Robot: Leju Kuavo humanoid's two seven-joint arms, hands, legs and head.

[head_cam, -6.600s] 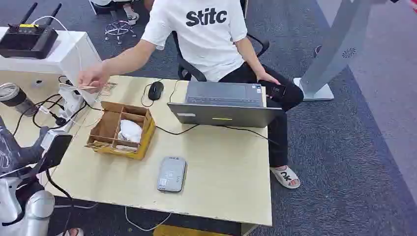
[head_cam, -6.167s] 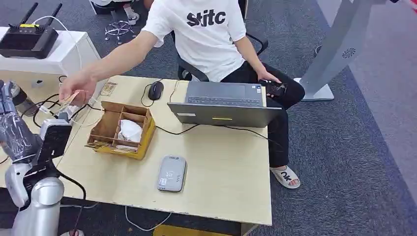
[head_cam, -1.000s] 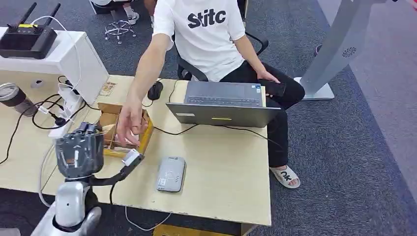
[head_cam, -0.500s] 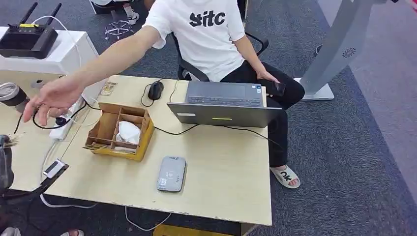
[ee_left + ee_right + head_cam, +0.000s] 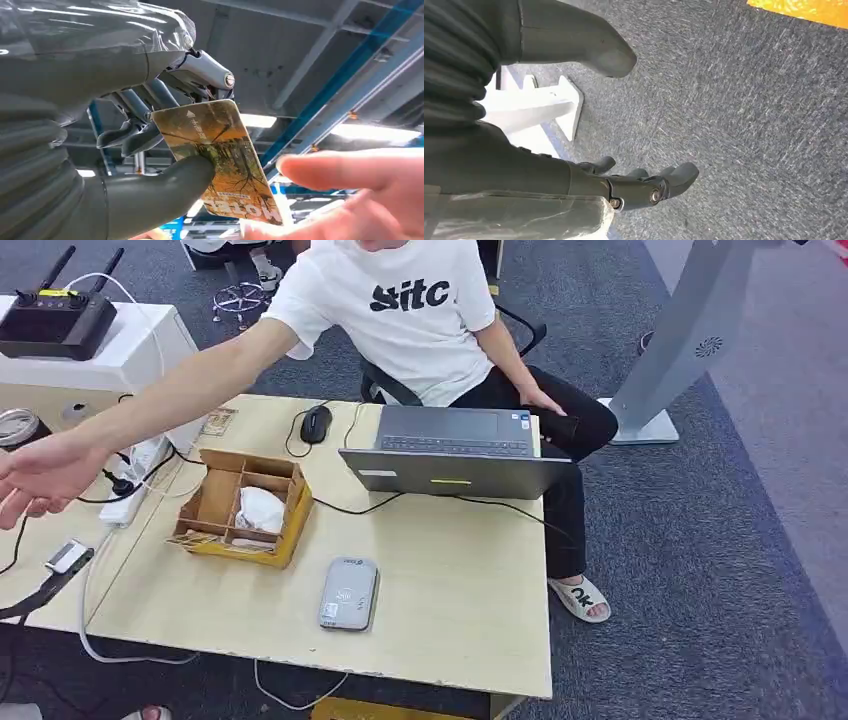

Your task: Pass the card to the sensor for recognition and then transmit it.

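Note:
In the left wrist view my left hand (image 5: 125, 150) pinches a card (image 5: 218, 152) with an orange-brown picture between thumb and fingers, held up against the ceiling. A person's fingers (image 5: 360, 190) are right by the card's free end; I cannot tell whether they touch it. In the head view the person's arm stretches to the far left, with the hand (image 5: 35, 475) at the picture's edge. The grey card sensor (image 5: 349, 593) lies flat near the table's front edge. My right hand (image 5: 634, 187) hangs over grey carpet, fingers apart, holding nothing.
A divided cardboard box (image 5: 245, 505) stands left of the sensor. Behind are a laptop (image 5: 455, 450), a mouse (image 5: 316, 423) and trailing cables. A power strip (image 5: 130, 480) lies at the table's left. The seated person (image 5: 420, 320) faces me across the table (image 5: 450, 580).
My left hand has swung from over the table by the box out past the left edge of the head view. The person's arm followed it leftward and lower.

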